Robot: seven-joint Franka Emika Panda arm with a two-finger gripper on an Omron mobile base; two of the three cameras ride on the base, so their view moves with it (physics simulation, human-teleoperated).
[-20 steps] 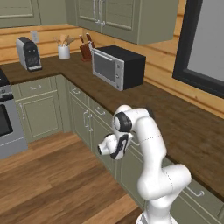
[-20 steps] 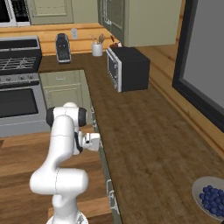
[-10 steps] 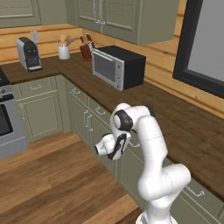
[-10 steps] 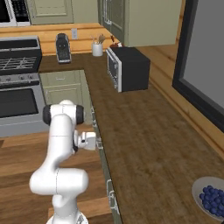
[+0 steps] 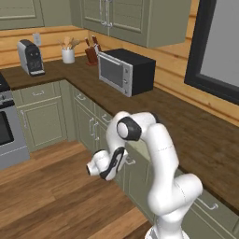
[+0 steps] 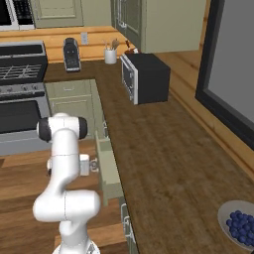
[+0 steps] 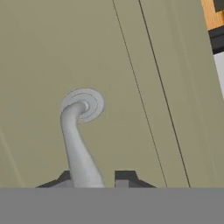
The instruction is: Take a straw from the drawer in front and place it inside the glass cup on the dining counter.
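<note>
- Your fingers (image 7: 94, 178) are closed around the silver handle (image 7: 78, 142) of the drawer (image 6: 108, 170); in the hand view the bar runs from its round mount on the sage-green front down between the two dark tips.
- In the right base view the drawer stands partly pulled out from the cabinet row, its front projecting over the wooden floor (image 6: 20, 183), just beside the white wrist.
- In that view you get a narrow slice of the pale-green drawer interior only. Its contents cannot be made out, and the straw cannot be found.
- Behind the hand, toward the stove (image 6: 20, 106), the floor gives you open room. The stove front and the corner cabinets bound it at the far end.
- Above the drawer, the edge of the dark wood worktop (image 6: 149, 149) overhangs the cabinet fronts, so the space over the drawer opening is tight on that side.
- In the left base view the arm's elbow and forearm cover part of the drawer front, and the hand (image 5: 105, 164) shows as a white and dark shape low against the cabinets.
- On the worktop, the microwave (image 5: 126, 70) sits well away from the drawer. A bowl of blueberries (image 6: 240, 225) is cut off at the lower right edge of the right base view.
</note>
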